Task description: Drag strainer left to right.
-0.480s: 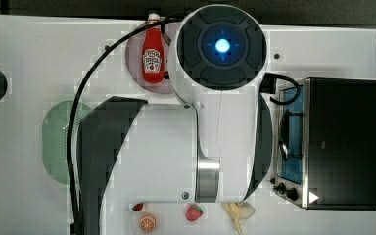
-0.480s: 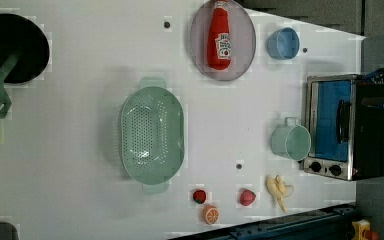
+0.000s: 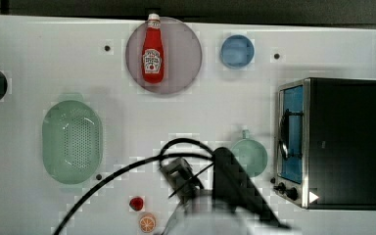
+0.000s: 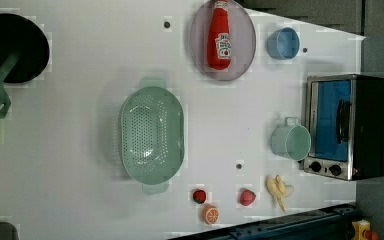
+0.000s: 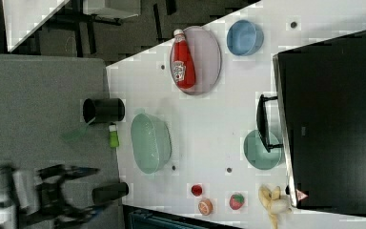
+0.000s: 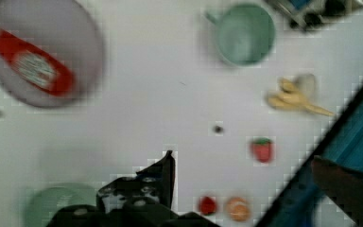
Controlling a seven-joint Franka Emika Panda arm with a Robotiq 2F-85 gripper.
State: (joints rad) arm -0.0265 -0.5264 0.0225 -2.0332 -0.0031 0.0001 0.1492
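The strainer point(image 3: 72, 142) is a pale mint-green oval colander with rows of tiny holes. It rests upright on the white table point(image 3: 127, 122), towards the top view's left. It also appears as the strainer point(image 4: 151, 134) in the left view and the strainer point(image 5: 150, 143) in the right view. Nothing touches it. My arm point(image 3: 225, 196) reaches in from the top view's bottom edge, right of the strainer. In the right view my gripper point(image 5: 89, 190) hangs blurred to the lower left of the strainer, open and holding nothing. Two dark fingers show in the wrist view.
A ketchup bottle point(image 3: 152, 54) lies on a grey plate point(image 3: 181, 58), with a blue bowl point(image 3: 237, 51) beside it. A toaster oven point(image 3: 330, 142) and a teal mug point(image 3: 249, 156) stand at the top view's right. Toy fruit point(image 4: 211, 214), a banana point(image 4: 279, 190) and a black pan point(image 4: 10, 47) lie around.
In the top view my arm has drawn back from over the table's middle to the bottom edge, uncovering the plate, the mug and the strainer. The strainer has not moved.
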